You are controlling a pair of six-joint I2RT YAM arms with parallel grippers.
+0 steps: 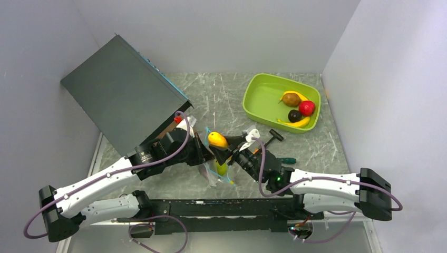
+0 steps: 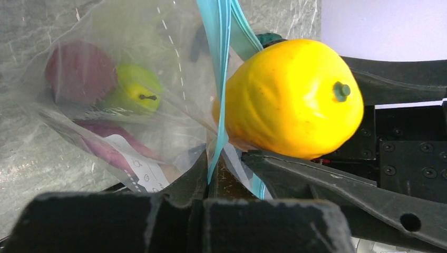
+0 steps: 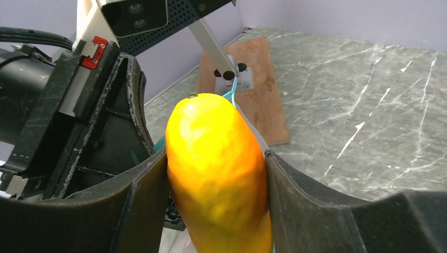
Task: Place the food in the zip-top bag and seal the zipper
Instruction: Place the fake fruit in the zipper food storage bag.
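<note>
Feeding the orange fruit (image 3: 213,179) into the zip-top bag (image 2: 105,121), around the middle of the counter, toward its near edge. Grasped across its middle by the right hand (image 1: 222,147), touching the blue-green zipper (image 2: 217,63) at the mouth, apparently not yet fully inside. Clenched on the zipper edge with the left hand (image 2: 210,182), holding the mouth up. Green apple (image 2: 134,87) and a purple piece (image 2: 79,71) already in. Better to push the fruit well past both strips before releasing, otherwise may roll back out. Hold the left pinch steady. Waiting in the lime-green tray (image 1: 253,89) at the far right corner: pear (image 1: 290,98), plum (image 1: 294,115), red piece (image 1: 307,108), bananas (image 1: 298,123).
</note>
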